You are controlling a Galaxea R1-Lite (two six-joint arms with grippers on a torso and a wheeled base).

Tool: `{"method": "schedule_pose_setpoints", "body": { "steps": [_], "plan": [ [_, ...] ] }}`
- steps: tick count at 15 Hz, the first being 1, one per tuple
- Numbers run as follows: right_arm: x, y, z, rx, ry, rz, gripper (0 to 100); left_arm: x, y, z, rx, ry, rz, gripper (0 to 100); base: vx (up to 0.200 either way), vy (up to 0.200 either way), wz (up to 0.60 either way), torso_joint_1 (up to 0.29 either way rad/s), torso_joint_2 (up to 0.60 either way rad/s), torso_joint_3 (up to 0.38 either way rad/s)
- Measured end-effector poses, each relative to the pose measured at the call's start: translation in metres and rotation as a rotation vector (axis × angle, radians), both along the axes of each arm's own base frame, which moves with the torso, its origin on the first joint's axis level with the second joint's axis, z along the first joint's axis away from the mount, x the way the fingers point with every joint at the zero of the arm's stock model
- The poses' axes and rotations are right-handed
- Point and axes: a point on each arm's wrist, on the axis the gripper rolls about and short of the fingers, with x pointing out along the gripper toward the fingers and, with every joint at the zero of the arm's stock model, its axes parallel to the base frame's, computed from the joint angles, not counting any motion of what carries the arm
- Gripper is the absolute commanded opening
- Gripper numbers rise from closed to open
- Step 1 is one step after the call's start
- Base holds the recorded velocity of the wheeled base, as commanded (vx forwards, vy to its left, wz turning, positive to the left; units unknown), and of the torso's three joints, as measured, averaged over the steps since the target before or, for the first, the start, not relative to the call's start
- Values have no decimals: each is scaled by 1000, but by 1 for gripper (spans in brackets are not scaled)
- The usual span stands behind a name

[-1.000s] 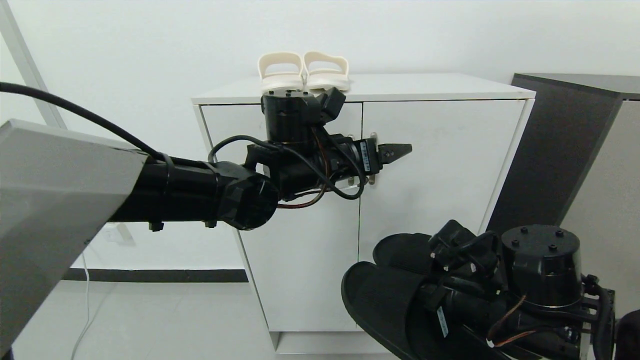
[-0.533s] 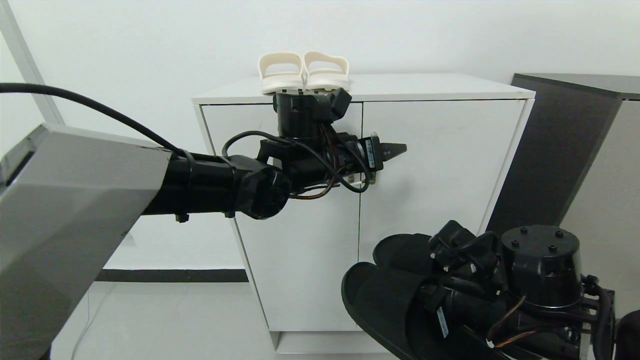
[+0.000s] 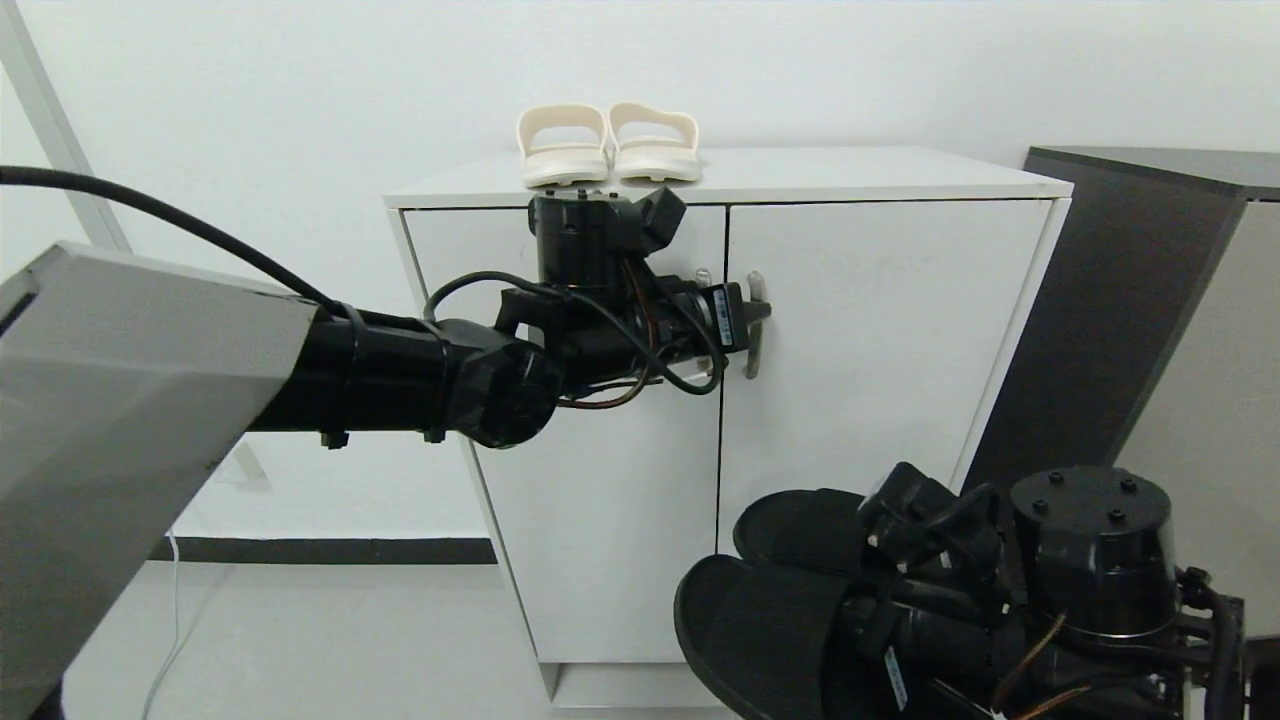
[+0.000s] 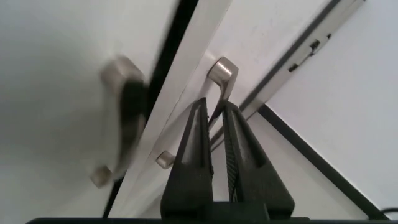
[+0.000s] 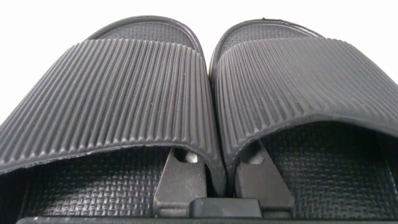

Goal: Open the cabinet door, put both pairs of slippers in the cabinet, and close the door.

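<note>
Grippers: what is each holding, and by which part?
Right gripper holds the black slippers pinched together by their adjoining inner side walls, under the straps. Left gripper is at a door handle; grip can't be told.

We've got the black left gripper (image 3: 758, 312) at a silver door handle (image 4: 222, 71) of the plain white cabinet (image 3: 880, 330). Above it are cream slippers (image 3: 607, 145), unpatterned. In the black right gripper (image 5: 221, 177) are black slippers (image 5: 143, 93) with ribbed straps and cross-hatched footbeds. Beyond that gripper is a dark grey cabinet (image 3: 1100, 300).
</note>
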Motion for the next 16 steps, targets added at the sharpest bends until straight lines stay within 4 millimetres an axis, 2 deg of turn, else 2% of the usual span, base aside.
{"method": "schedule_pose_setpoints", "body": {
  "steps": [3, 10, 13, 16],
  "plan": [
    [-5, -1, 0, -2, -1, 38, 0, -17, 11, -1, 19, 27, -7, 0, 0, 0, 0, 0, 0, 0],
    [-14, 1, -2, -6, 7, 85, 0, -68, 46, 10, -7, -12, -26, 0, 0, 0, 0, 0, 0, 0],
    [-16, 2, -3, -8, 9, 95, 0, -68, 61, 15, -30, -34, 3, 0, 0, 0, 0, 0, 0, 0],
    [-17, 2, -3, -9, 10, 96, 0, -50, 60, 23, -64, -50, 17, 0, 0, 0, 0, 0, 0, 0]
  ]
}}
